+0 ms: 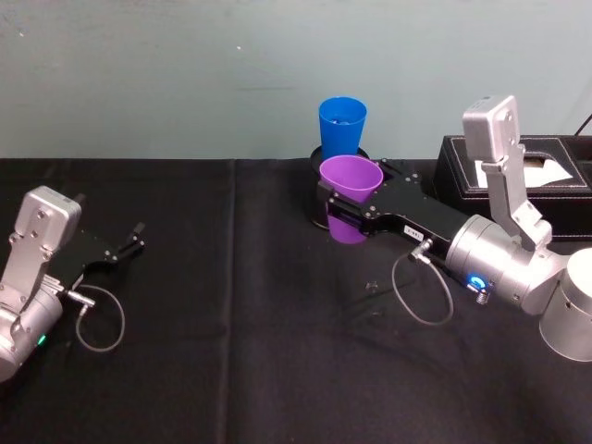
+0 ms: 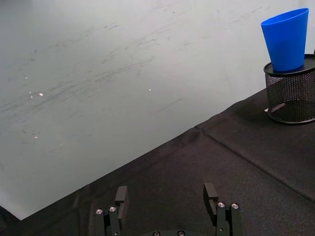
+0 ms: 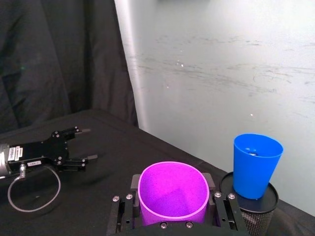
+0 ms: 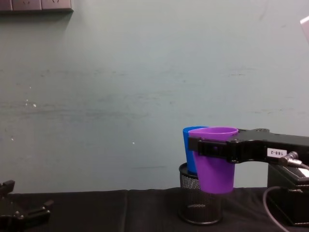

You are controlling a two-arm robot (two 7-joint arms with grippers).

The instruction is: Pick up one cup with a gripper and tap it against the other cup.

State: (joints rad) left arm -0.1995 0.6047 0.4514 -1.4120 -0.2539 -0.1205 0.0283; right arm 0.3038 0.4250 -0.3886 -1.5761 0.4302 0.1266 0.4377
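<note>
Right gripper (image 1: 347,211): you're pinching the smooth, tapered purple cup (image 1: 351,180).
Blue cup (image 1: 341,125): standing in the wire-mesh holder (image 4: 200,205), just behind.
Left gripper (image 1: 137,237): lying spread apart.

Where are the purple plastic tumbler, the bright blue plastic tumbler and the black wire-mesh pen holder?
purple plastic tumbler (image 1: 351,178), head view, inner wall.
bright blue plastic tumbler (image 1: 342,137), head view, outer wall.
black wire-mesh pen holder (image 4: 198,205), chest view, mesh side wall.
</note>
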